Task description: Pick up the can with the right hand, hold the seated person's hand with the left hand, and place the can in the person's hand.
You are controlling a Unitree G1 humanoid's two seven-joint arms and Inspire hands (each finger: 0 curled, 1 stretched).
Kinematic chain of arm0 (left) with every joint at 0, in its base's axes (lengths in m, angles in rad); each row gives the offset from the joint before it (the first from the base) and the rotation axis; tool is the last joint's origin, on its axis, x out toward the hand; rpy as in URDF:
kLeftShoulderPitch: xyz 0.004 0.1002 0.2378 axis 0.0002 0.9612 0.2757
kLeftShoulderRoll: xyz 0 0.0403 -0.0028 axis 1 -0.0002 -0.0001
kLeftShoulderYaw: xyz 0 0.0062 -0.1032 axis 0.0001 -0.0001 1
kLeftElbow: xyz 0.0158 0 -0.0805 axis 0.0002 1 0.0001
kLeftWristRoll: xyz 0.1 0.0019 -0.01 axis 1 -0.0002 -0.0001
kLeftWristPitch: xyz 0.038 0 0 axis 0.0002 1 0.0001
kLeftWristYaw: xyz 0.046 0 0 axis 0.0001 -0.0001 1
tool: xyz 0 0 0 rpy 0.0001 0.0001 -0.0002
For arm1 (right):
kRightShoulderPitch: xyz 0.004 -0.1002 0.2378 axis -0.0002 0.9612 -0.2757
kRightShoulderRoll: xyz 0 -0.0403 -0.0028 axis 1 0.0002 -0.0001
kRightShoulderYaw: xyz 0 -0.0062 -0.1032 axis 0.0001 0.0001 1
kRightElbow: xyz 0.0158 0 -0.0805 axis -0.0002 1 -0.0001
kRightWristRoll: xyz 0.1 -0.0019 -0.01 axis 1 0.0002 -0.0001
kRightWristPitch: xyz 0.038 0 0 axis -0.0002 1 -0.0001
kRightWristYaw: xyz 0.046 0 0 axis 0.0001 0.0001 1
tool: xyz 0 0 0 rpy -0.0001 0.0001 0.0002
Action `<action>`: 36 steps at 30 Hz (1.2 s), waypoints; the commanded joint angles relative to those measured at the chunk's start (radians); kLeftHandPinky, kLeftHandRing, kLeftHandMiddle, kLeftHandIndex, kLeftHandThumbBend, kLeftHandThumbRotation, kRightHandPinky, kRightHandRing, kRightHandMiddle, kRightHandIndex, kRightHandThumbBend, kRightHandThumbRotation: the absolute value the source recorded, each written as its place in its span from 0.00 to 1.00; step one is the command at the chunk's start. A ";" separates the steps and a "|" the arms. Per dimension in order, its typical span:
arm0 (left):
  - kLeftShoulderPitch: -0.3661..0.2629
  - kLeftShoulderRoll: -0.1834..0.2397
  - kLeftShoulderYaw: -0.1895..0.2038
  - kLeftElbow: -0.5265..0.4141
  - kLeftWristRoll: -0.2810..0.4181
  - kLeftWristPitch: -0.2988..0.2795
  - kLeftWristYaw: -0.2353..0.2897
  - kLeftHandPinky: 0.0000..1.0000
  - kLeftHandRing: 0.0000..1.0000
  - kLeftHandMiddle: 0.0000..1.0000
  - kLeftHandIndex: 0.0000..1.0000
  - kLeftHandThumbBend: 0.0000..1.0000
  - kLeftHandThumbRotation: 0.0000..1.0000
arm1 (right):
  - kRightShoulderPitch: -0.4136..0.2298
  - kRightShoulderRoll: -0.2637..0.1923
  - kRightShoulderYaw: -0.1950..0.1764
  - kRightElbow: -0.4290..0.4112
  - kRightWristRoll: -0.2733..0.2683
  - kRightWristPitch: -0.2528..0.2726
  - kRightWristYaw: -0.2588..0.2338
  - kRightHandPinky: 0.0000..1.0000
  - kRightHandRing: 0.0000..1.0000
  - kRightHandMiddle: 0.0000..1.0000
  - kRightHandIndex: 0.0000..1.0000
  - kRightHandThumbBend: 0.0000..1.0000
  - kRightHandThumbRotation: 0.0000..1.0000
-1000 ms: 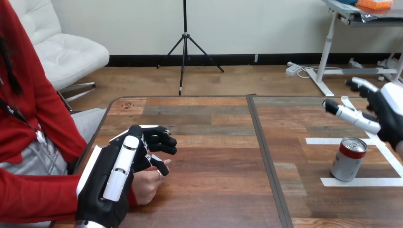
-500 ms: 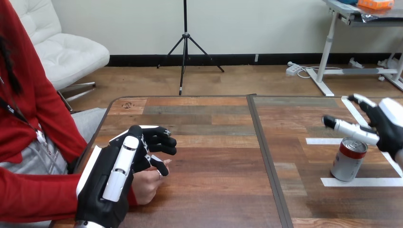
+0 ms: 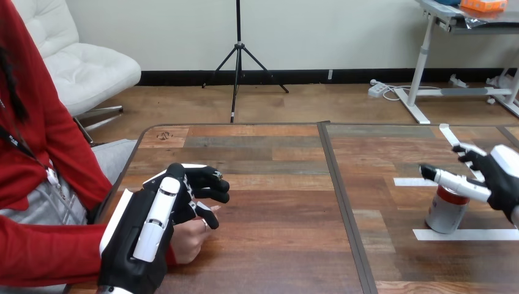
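A silver can [image 3: 442,214] with a red top band stands upright on the right part of the wooden table [image 3: 275,202]. My right hand [image 3: 500,177] hovers over it, open. Its thumb [image 3: 456,180] crosses in front of the can's top and its fingers [image 3: 471,151] reach behind. At the table's left edge my left hand [image 3: 144,229] lies over the person's hand [image 3: 188,237]. Its fingers [image 3: 207,182] curl above that hand and its thumb presses on it from the front. The person's fingertips peek out beneath.
White tape strips [image 3: 465,234] mark a square around the can. A dark seam [image 3: 341,196] splits the table into two halves. The person's red sleeve [image 3: 43,251] rests along the table's left edge.
My right hand has come down and toward me, so its thumb now covers the can's top. My left hand and the person's hand have stayed put.
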 commanded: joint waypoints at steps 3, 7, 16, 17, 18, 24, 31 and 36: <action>-0.029 0.003 0.007 -0.060 -0.009 -0.013 0.003 0.35 0.58 0.58 0.56 0.29 0.93 | -0.103 -0.018 0.006 0.021 0.019 0.010 0.001 0.74 0.88 0.89 0.91 0.95 0.89; -0.031 0.004 0.010 -0.056 -0.006 -0.018 0.005 0.36 0.58 0.58 0.56 0.30 0.92 | -0.102 -0.018 0.010 0.030 0.022 0.009 0.010 0.73 0.87 0.89 0.90 0.96 0.88; -0.032 0.008 0.012 -0.057 0.000 -0.016 0.010 0.36 0.58 0.58 0.56 0.32 0.92 | -0.101 -0.006 -0.002 0.056 0.050 0.031 0.038 0.71 0.84 0.87 0.87 0.98 0.81; -0.032 0.009 0.012 -0.057 0.000 -0.016 0.009 0.36 0.58 0.58 0.56 0.31 0.92 | -0.101 -0.006 -0.001 0.057 0.053 0.032 0.041 0.70 0.84 0.87 0.86 0.98 0.80; -0.033 0.010 0.013 -0.057 -0.001 -0.017 0.008 0.36 0.58 0.58 0.56 0.31 0.92 | -0.101 -0.006 0.001 0.057 0.054 0.037 0.043 0.70 0.83 0.87 0.86 0.98 0.79; -0.036 0.013 0.014 -0.053 -0.001 -0.018 0.006 0.37 0.58 0.58 0.56 0.31 0.92 | -0.102 -0.006 0.015 0.057 0.051 0.063 0.060 0.68 0.82 0.85 0.84 0.99 0.75; -0.042 0.014 0.015 -0.047 0.002 -0.027 0.004 0.37 0.57 0.57 0.56 0.31 0.92 | -0.101 -0.005 0.019 0.053 0.051 0.077 0.070 0.71 0.84 0.85 0.83 1.00 0.70; -0.043 0.015 0.014 -0.050 0.003 -0.019 0.007 0.37 0.57 0.57 0.56 0.31 0.93 | -0.101 -0.002 0.011 0.049 0.062 0.085 0.077 0.72 0.84 0.85 0.81 0.99 0.63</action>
